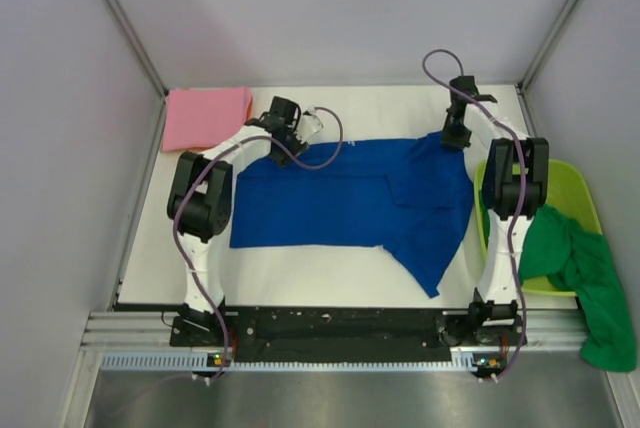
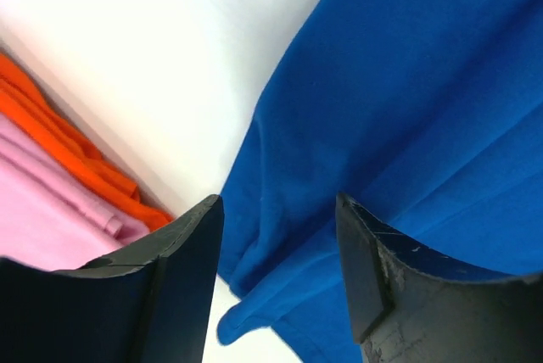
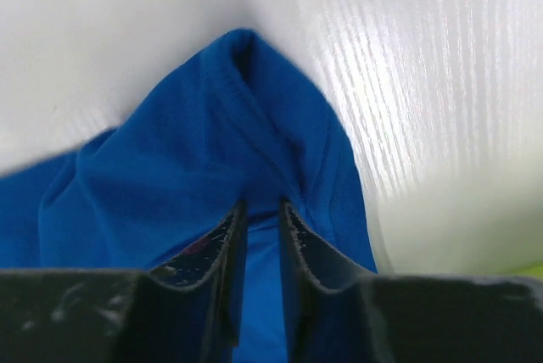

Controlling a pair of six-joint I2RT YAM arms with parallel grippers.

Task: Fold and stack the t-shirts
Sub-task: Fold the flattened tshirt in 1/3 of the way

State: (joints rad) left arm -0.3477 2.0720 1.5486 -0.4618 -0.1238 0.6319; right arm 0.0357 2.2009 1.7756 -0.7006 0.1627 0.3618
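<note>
Worktop (image 1: 300,263) in plain white fills a booth closed in by pale grey walls (image 1: 350,8). A royal blue cloth t-shirt (image 1: 340,198) lies spread mostly flat across its middle, one corner trailing toward the near edge. A pink folded cloth shirt (image 1: 205,116) sits in the far left corner. A green cloth shirt (image 1: 580,268) hangs over the near rim of a lime-green plastic tub (image 1: 575,183) at the right. The left tool (image 2: 280,210) stands open over the blue shirt's far left edge, jaws well apart. The right tool (image 3: 261,206) is slightly open over a raised peak of blue cloth at the far right. The left wrist view shows an orange cloth (image 2: 76,155) lying against the pink one.
</note>
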